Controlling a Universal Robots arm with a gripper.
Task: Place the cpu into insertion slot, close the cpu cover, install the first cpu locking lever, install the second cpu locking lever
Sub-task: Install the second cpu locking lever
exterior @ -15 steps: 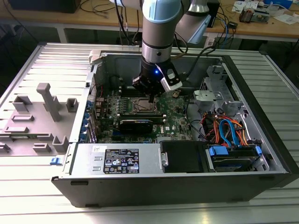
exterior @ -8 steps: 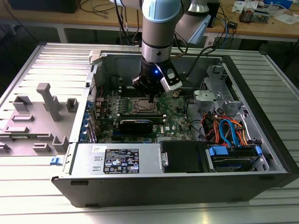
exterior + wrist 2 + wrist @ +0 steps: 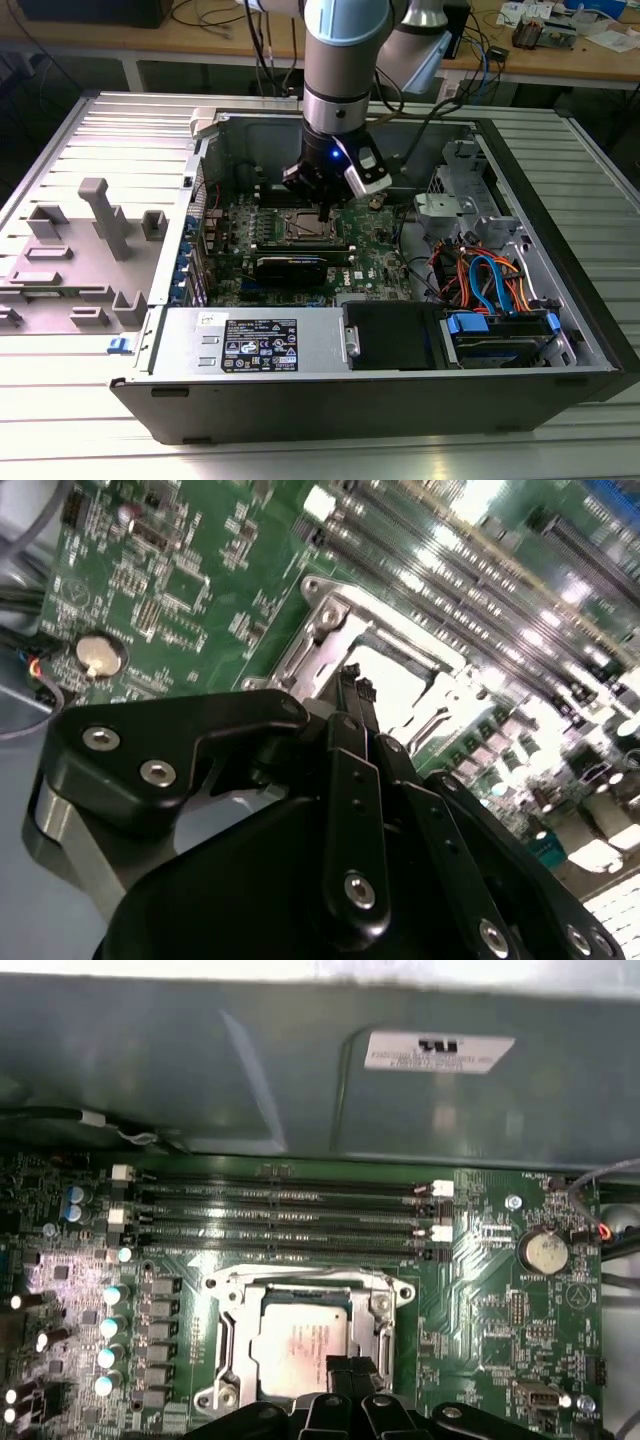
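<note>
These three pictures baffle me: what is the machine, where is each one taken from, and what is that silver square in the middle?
The machine is a robot arm with a gripper at its tip, reaching down into an opened computer case that lies on a ribbed metal table. The exterior view looks at the whole scene from off the arm. Both wrist views come from cameras riding on the arm, so the black shapes at their edges are the gripper itself.

The green board is the motherboard. The silver square is the cpu, already lying in the insertion slot, with the cpu cover framing it. The gripper's fingertips sit close together right at the socket's edge, and nothing shows between them. The long dark strips beside it are memory slots.
</note>
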